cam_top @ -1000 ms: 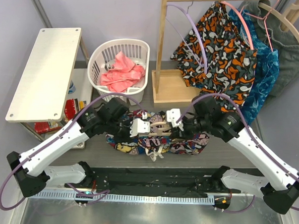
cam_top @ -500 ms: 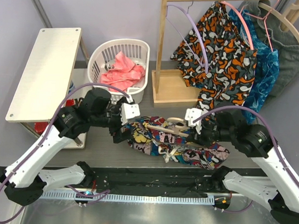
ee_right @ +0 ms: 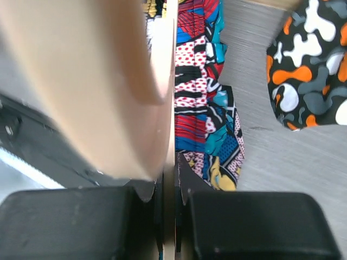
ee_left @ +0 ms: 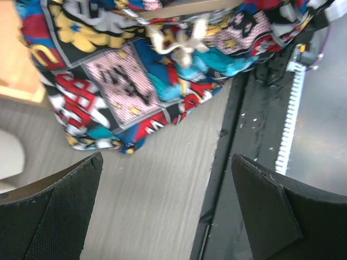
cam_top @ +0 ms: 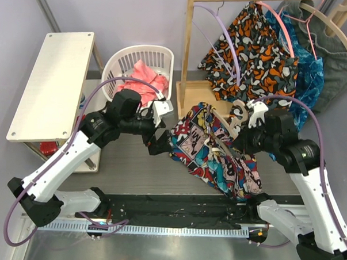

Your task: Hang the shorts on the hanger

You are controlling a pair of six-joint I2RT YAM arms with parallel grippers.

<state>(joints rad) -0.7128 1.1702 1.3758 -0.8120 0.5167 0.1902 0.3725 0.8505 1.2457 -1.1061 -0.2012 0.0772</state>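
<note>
Both hanger (ee_right: pixel 81 81) and shorts (cam_top: pixel 210 152) now hang raised in right end effector (ee_right: pixel 169 192).

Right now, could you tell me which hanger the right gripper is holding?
The beige wooden hanger carrying the shorts; the lilac hanger and pink hanger hang on the rack.

Bright, even light falls from above in the overhead view, and shadows on the counter (cam_top: pixel 125 174) are faint and soft-edged. The left wrist view shows slight blur across the shorts (ee_left: pixel 124 81). In the right wrist view the hanger (ee_right: pixel 81 81) is so close that it is a soft beige smear, while the cloth behind is sharper.
</note>
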